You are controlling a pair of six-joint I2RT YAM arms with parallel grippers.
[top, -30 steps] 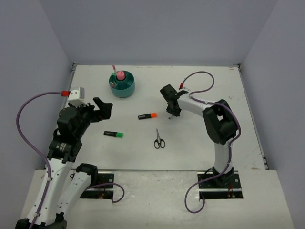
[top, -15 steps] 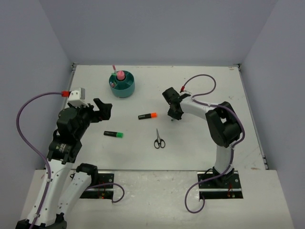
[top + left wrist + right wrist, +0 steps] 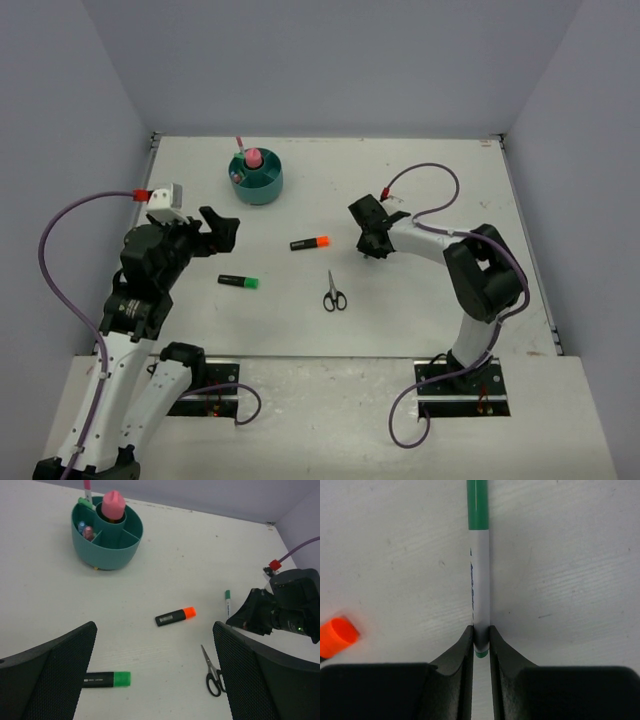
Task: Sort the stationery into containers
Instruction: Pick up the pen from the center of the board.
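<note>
The teal organiser (image 3: 262,190) (image 3: 105,550) stands at the back left with a pink tube (image 3: 253,158) (image 3: 113,504) in its centre well and markers in the side compartments. An orange-capped highlighter (image 3: 310,243) (image 3: 175,616), a green-capped highlighter (image 3: 239,282) (image 3: 102,679) and black scissors (image 3: 334,292) (image 3: 214,672) lie on the table. My right gripper (image 3: 372,243) (image 3: 481,635) is low at the table, shut on the end of a thin white pen (image 3: 480,580) (image 3: 227,602) with a green cap. My left gripper (image 3: 218,228) (image 3: 153,630) hangs open above the highlighters, holding nothing.
Grey walls close the table on three sides. A purple cable (image 3: 425,190) loops over the right arm (image 3: 290,610). The orange cap (image 3: 337,636) lies just left of my right fingers.
My right gripper has shifted slightly toward the front of the table, and its jaws have closed on the white pen. The left arm has barely moved.
</note>
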